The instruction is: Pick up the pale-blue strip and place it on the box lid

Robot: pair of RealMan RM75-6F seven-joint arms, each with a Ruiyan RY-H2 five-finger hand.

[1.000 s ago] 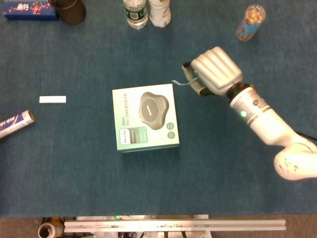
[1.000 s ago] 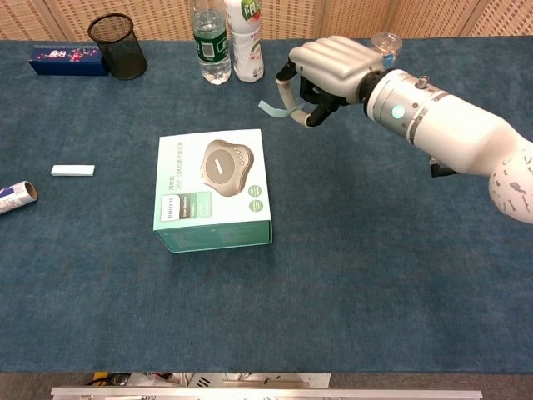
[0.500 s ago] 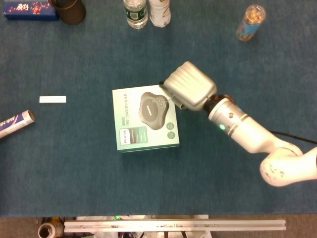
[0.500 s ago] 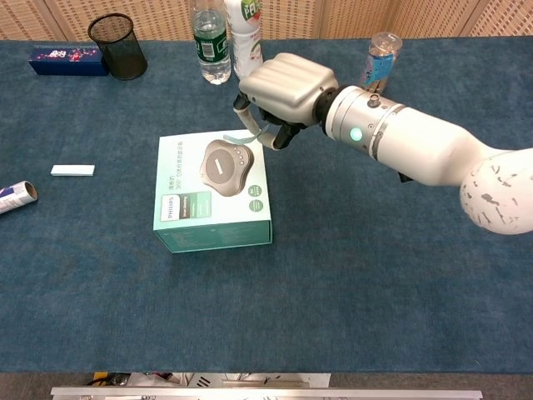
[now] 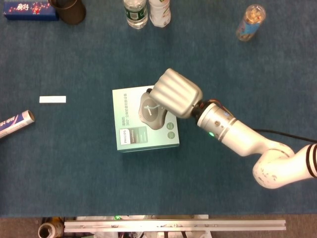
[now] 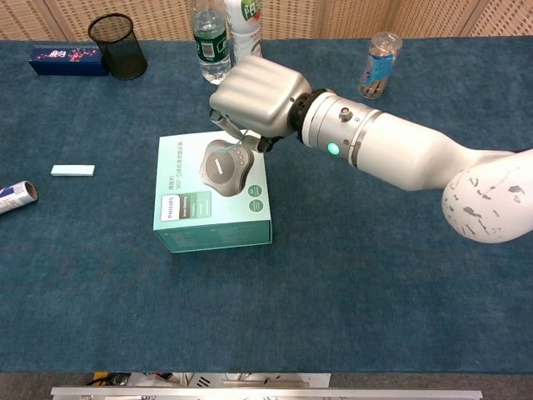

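Observation:
The mint-green box [image 5: 130, 130] [image 6: 185, 223] lies flat mid-table, its lid printed with a grey device. My right hand [image 5: 175, 93] [image 6: 256, 97] hovers over the lid's right half, palm down with the fingers curled. It pinches the pale-blue strip [image 5: 152, 107] [image 6: 225, 141], a thin sliver that pokes out under the fingers above the printed device. Whether the strip touches the lid cannot be told. My left hand appears in neither view.
A small white block [image 5: 52, 99] and a rolled tube [image 5: 16, 123] lie at the left. A black mesh cup [image 6: 117, 45], a dark blue box [image 6: 68, 60] and two bottles [image 6: 226, 33] line the far edge. A clear jar [image 6: 377, 64] stands far right.
My right hand has swung left with the strip, from right of the box to over its lid.

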